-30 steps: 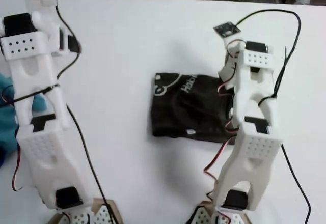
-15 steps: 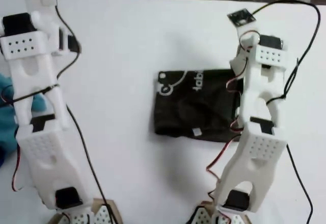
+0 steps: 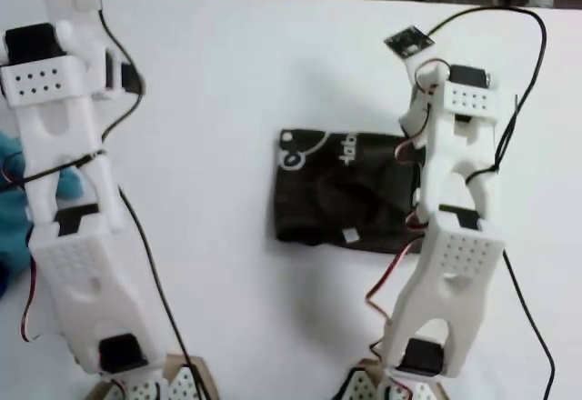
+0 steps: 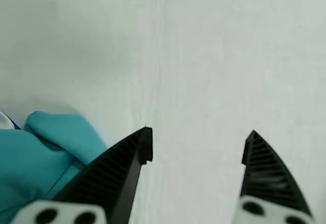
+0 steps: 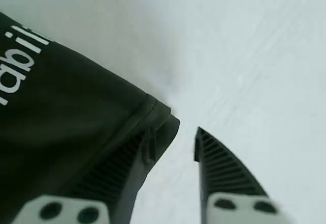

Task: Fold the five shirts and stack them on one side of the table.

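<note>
A folded black shirt (image 3: 346, 191) with white print lies right of the table's middle. My right arm (image 3: 455, 173) stands over its right edge. In the right wrist view my right gripper (image 5: 172, 135) is open at a corner of the black shirt (image 5: 66, 112): one finger overlaps the hem, the other is over bare table. A teal shirt (image 3: 11, 209) is bunched at the left table edge beside my left arm (image 3: 64, 145). My left gripper (image 4: 199, 131) is open over bare table, with the teal shirt (image 4: 46, 147) just beside one finger.
The white table (image 3: 227, 73) has free room between the two arms and along the back. Black and red cables hang from both arms. The arm bases stand at the front edge.
My right arm swung out to the right and came back a little to the left. The black shirt shifted slightly with it. The left arm kept still.
</note>
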Motion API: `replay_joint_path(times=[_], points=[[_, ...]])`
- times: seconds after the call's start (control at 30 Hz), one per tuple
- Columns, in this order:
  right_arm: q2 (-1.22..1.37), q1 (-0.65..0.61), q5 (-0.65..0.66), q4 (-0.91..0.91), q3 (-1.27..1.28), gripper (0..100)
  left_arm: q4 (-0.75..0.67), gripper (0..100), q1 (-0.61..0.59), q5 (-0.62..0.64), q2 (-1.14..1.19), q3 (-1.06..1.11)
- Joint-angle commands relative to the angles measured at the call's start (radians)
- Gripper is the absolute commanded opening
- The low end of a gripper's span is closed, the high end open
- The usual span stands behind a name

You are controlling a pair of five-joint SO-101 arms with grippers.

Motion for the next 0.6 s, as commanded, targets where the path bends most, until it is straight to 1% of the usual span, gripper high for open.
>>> replay_joint_path(times=[0.0,0.1,0.17,0.27,0.33,0.43,0.57], points=[[-0.045,-0.004,-0.021,0.101,-0.095,18.6,-0.014,30,-0.011,-0.012,-0.009,-0.041],[-0.082,-0.018,-0.146,0.226,-0.157,15.5,-0.014,30,-0.011,-0.012,-0.009,-0.041],[-0.093,-0.035,-0.226,0.312,-0.160,11.1,-0.014,30,-0.011,-0.012,-0.009,-0.041],[-0.104,-0.045,-0.315,0.340,-0.069,2.1,-0.014,30,-0.011,-0.012,-0.008,-0.041],[-0.104,-0.059,-0.351,0.340,0.018,2.9,-0.014,30,-0.011,-0.012,-0.008,-0.041],[-0.104,-0.099,-0.367,0.340,0.130,4.3,-0.014,30,-0.011,-0.012,-0.008,-0.039],[-0.107,-0.125,-0.367,0.338,0.195,4.5,-0.014,30,-0.011,-0.012,-0.008,-0.039]])
